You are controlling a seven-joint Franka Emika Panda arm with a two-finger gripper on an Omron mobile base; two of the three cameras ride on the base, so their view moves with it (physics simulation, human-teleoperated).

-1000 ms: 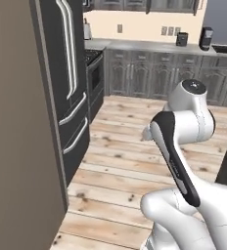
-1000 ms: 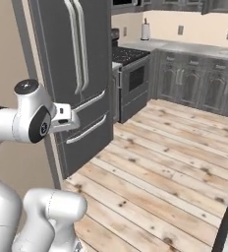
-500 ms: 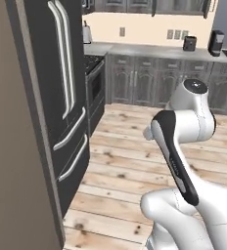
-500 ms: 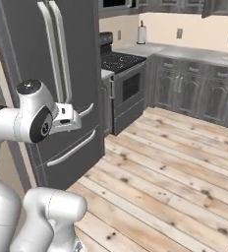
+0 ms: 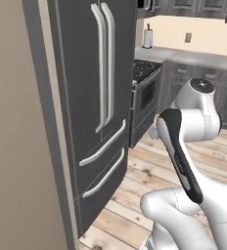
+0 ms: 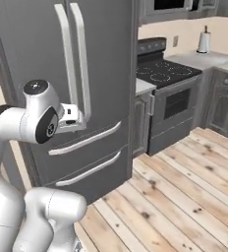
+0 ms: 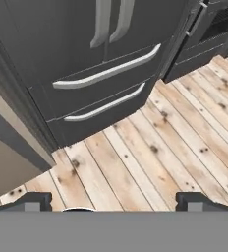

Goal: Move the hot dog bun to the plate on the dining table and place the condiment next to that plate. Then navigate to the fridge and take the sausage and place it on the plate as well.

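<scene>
Gripper (image 7: 114, 202) wide apart, empty, tucked by the arm and aimed down at the floor (image 7: 150, 147). Fridge (image 5: 93, 102) ahead-left, doors shut, bar handles upright; sausage presumably inside. Vs 0.5 s ago: base has rolled closer, fridge looms larger, stove (image 6: 167, 74) now right of it.

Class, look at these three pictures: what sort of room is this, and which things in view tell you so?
A home kitchen: a tall dark fridge with bar handles, a black stove beside it, and a paper towel roll on the counter.
</scene>
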